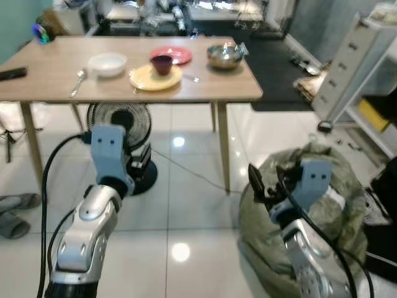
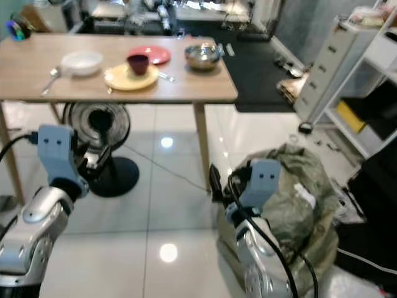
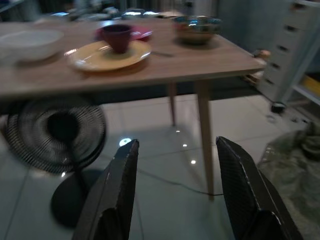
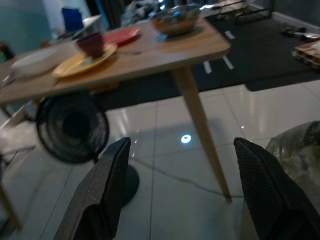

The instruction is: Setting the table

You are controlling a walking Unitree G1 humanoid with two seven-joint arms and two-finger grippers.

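Note:
A wooden table stands ahead, beyond both arms. On it are a white bowl, a spoon, a yellow plate with a dark maroon cup standing on it, a red plate behind, and a metal bowl near the right end. My left gripper is open and holds nothing, low in front of the table. My right gripper is also open and holds nothing, level with the table's right leg.
A black floor fan stands under the table, with a cable running across the tiles. A green sack lies close by my right arm. White drawers and a dark rug are at the right, grey slippers at the left.

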